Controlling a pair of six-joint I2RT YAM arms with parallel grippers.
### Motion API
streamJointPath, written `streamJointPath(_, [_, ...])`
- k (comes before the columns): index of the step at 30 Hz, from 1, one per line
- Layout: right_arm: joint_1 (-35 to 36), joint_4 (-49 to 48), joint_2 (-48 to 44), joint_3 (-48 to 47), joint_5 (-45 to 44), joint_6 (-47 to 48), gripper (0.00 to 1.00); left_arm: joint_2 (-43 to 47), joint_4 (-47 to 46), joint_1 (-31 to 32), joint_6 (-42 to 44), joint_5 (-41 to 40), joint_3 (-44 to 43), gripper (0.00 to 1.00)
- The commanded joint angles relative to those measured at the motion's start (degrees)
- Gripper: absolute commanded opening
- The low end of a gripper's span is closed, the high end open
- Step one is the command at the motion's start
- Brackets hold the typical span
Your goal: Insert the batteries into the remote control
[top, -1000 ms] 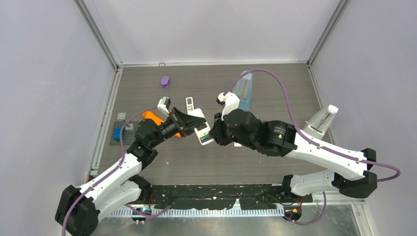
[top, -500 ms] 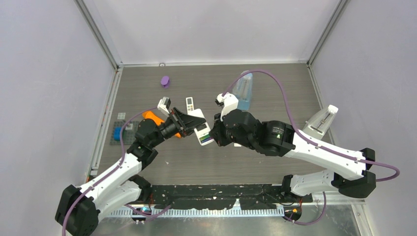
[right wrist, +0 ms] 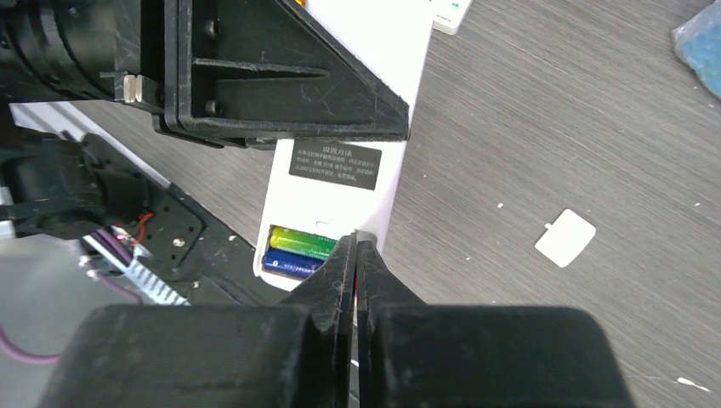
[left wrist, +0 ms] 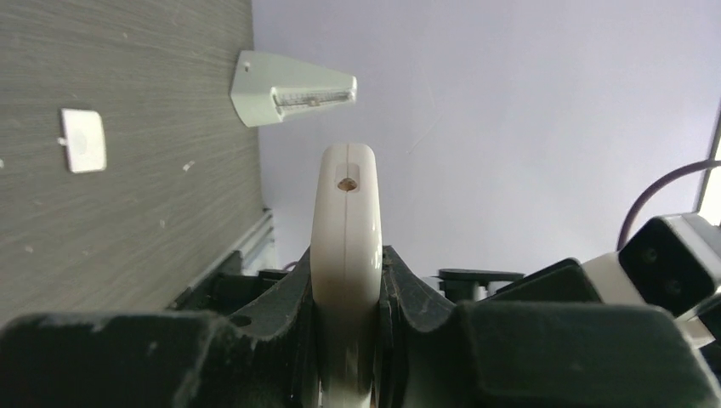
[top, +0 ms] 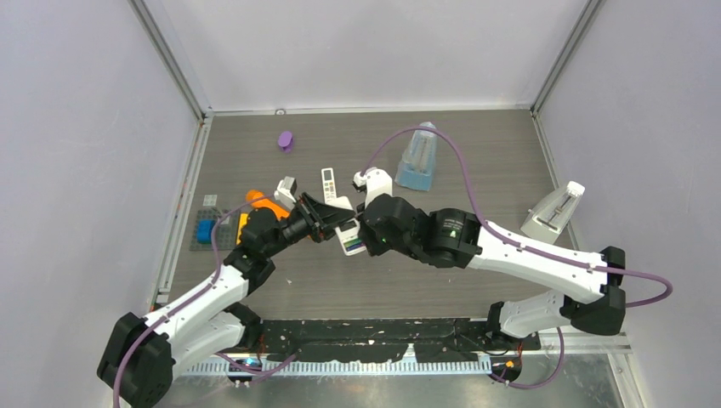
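My left gripper [top: 327, 223] is shut on a white remote [top: 349, 235] and holds it on edge above the table. In the left wrist view the remote [left wrist: 344, 212] stands clamped between my two fingers. In the right wrist view the remote's back [right wrist: 357, 119] faces me with its compartment open. A green battery [right wrist: 303, 241] and a blue battery [right wrist: 287, 265] lie side by side inside. My right gripper [right wrist: 355, 246] is shut, with its tips at the compartment's right edge. The white battery cover [right wrist: 565, 238] lies loose on the table.
A small second remote [top: 329, 182], a purple object [top: 286, 139] and a clear blue container [top: 418, 157] lie at the back. A white wedge-shaped stand [top: 553, 212] is at the right. An orange object [top: 255, 200] and a blue block [top: 202, 229] are at the left.
My right arm has swung left, uncovering the blue container, and its gripper is now shut at the remote's end. My left gripper, still holding the remote, has shifted slightly.
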State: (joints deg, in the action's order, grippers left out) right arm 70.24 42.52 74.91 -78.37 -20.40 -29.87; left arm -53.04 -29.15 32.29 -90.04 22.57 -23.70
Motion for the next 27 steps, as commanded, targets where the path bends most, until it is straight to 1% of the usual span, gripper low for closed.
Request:
streamJointPath(1, [2.77,-0.97,3.97,-1.67,1.73,2.04,0.05,0.65,-8.47,0.65,-6.02,-1.67,-1.97,0.00])
streamJointPath(6, [4.55,0.73,5.97,-1.86,-0.37,3.85,0.05,0.79,-7.53,0.63,-7.25,-2.85,-1.54,0.00])
streamJointPath(10, [4.99,1.04,5.63,-1.49,-0.81,4.04,0.05,0.90,-7.21,0.57,-6.96,-3.36,-1.07,0.00])
streamJointPath(13, [4.92,-0.04,3.78,-0.81,-1.79,2.94,0.05,1.05,-6.35,0.57,-4.23,-2.51,-1.09,0.00])
streamJointPath(15, [4.69,-0.69,2.38,-0.80,-3.02,1.52,0.06,1.66,-5.15,0.58,-0.86,-1.88,-1.04,0.00])
streamJointPath(17, [4.20,-1.76,0.40,-0.39,-3.08,0.02,0.11,2.28,-3.60,0.53,3.92,-0.85,-1.12,0.00])
streamJointPath(18, [4.03,-3.24,-0.52,0.01,-2.90,-0.82,0.19,2.66,-2.49,0.49,6.24,-0.30,-1.14,0.00])
streamJointPath(19, [3.70,-4.25,-2.46,1.03,-2.25,-1.21,0.24,3.01,-1.43,0.55,9.22,0.21,-1.15,0.00])
streamJointPath(20, [3.60,-6.39,-3.66,1.73,-1.82,-1.83,0.34,3.54,-0.36,0.54,12.16,0.66,-1.13,0.00])
streamJointPath(21, [3.31,-7.76,-6.06,3.38,-0.58,-2.02,0.39,4.13,0.97,0.55,14.95,0.90,-1.04,0.00])
streamJointPath(22, [3.10,-10.19,-7.40,4.13,0.03,-2.49,0.49,4.71,2.21,0.57,17.42,1.11,-0.74,0.00])
streamJointPath(23, [2.72,-11.19,-10.00,5.78,0.72,-2.79,0.53,5.23,2.51,0.46,19.35,1.30,-0.46,0.00])
streamJointPath(24, [2.45,-13.05,-11.21,6.52,0.91,-3.13,0.60,5.77,2.28,0.44,20.69,1.59,-0.08,0.00])
streamJointPath(25, [1.75,-14.28,-13.48,8.05,0.95,-3.28,0.63,6.27,1.55,0.43,21.65,2.01,0.30,0.00])
streamJointPath(26, [1.35,-14.73,-14.49,8.80,0.91,-3.51,0.70,6.83,0.71,0.43,22.68,2.50,0.54,0.00])
streamJointPath(27, [0.57,-15.71,-16.44,10.22,1.03,-3.57,0.73,7.14,0.24,0.34,23.27,2.82,0.67,0.00])
